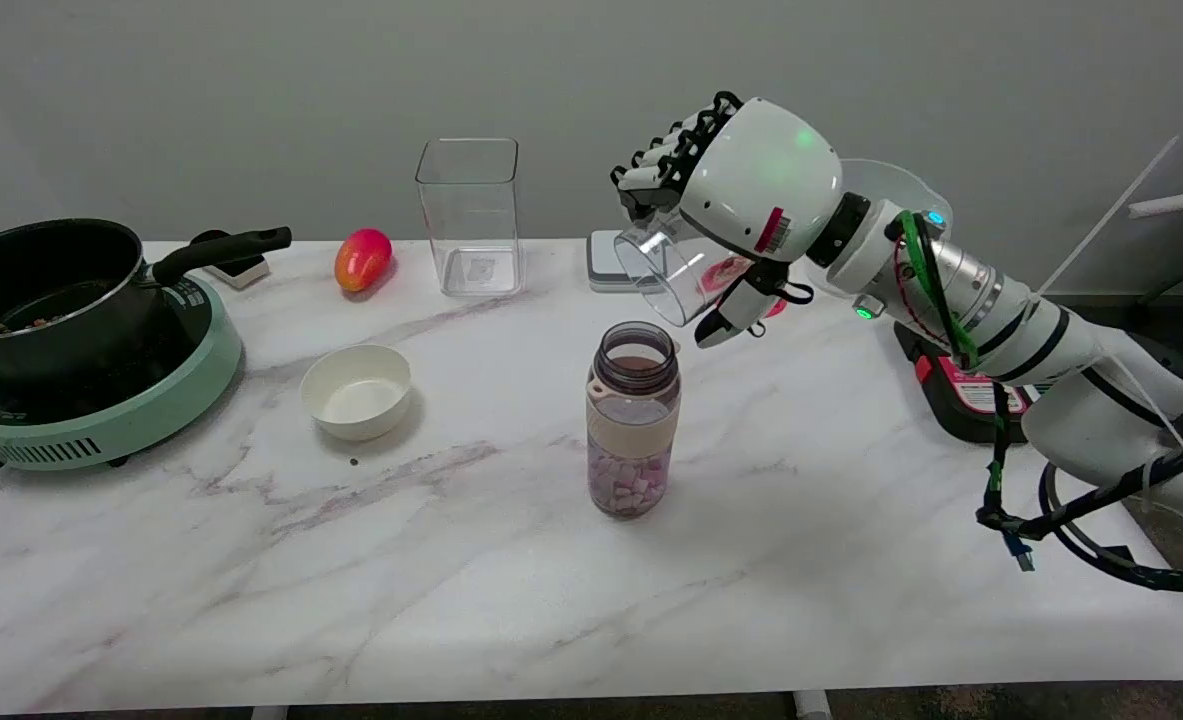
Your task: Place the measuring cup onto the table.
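Bottle (633, 420) on table (851, 560), open-topped, held pink-white bits. Clear measuring cup (663, 267) tipped sideways above it, gripped in robot hand (731, 215). White bowl (356, 390) bare inside.

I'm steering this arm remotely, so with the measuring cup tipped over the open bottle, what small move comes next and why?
Probably turn the right hand back so the measuring cup is upright: it is held tilted in the air, mouth toward the bottle, and looks empty, with bare table nearby.
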`<state>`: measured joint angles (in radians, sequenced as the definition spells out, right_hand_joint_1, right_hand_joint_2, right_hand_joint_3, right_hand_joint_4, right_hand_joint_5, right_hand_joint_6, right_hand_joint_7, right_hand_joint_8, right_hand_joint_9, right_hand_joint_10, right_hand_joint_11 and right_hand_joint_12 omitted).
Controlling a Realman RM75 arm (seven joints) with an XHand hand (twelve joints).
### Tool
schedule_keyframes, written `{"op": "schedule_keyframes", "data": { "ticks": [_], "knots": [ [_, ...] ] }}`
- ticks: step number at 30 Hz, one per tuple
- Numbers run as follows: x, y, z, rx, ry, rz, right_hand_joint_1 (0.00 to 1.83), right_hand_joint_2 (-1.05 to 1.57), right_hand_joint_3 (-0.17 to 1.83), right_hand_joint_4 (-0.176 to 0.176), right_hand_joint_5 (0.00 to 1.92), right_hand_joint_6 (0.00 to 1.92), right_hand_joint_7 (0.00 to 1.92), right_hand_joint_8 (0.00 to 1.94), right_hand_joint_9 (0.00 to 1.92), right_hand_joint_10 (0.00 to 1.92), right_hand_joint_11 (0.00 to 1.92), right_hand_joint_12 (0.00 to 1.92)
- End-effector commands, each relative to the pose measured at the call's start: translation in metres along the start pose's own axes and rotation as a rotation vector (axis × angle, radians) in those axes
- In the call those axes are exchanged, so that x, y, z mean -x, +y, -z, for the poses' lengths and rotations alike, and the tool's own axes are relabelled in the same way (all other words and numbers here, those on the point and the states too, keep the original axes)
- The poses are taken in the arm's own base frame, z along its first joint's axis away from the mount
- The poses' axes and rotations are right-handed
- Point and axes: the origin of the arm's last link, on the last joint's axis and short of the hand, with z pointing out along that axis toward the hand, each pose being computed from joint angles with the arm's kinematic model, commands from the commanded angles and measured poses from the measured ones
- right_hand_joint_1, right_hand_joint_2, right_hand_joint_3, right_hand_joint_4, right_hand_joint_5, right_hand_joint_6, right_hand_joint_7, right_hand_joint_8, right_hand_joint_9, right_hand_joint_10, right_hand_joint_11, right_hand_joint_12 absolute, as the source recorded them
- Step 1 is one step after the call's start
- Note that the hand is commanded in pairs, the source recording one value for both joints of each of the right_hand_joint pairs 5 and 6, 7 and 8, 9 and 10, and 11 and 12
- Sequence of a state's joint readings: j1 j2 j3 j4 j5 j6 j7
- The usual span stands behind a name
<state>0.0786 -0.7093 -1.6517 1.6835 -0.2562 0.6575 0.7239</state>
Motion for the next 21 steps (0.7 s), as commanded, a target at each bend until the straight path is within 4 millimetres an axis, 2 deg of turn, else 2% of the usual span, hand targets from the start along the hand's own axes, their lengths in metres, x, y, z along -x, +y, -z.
{"op": "schedule_keyframes", "data": {
  "ticks": [1,4,7,9,12,16,18,21],
  "knots": [
    [0.001,0.006,0.001,0.050,0.028,-0.050,1.29,1.57,0.20,0.000,1.88,1.88,1.76,1.76,1.70,1.70,1.51,1.51],
    [0.005,0.031,0.011,0.195,0.077,-0.265,1.27,1.57,0.20,0.000,1.86,1.86,1.75,1.75,1.67,1.67,1.46,1.46],
    [0.010,0.063,0.030,0.387,0.208,-0.576,1.27,1.57,0.21,0.000,1.82,1.82,1.72,1.72,1.65,1.65,1.44,1.44],
    [0.012,0.090,0.049,0.546,0.390,-0.896,1.26,1.57,0.22,0.000,1.76,1.76,1.70,1.70,1.63,1.63,1.42,1.42],
    [0.014,0.113,0.075,0.671,0.691,-1.272,1.26,1.57,0.23,0.000,1.74,1.74,1.70,1.70,1.63,1.63,1.42,1.42],
    [0.018,0.123,0.095,0.680,0.910,-1.471,1.27,1.54,0.26,0.000,1.71,1.71,1.66,1.66,1.58,1.58,1.38,1.38],
    [0.022,0.126,0.099,0.696,0.917,-1.501,1.30,1.48,0.28,0.000,1.69,1.69,1.65,1.65,1.57,1.57,1.37,1.37],
    [0.033,0.131,0.096,0.743,0.829,-1.521,1.37,1.37,0.36,0.000,1.65,1.65,1.62,1.62,1.55,1.55,1.35,1.35]
  ]
}}
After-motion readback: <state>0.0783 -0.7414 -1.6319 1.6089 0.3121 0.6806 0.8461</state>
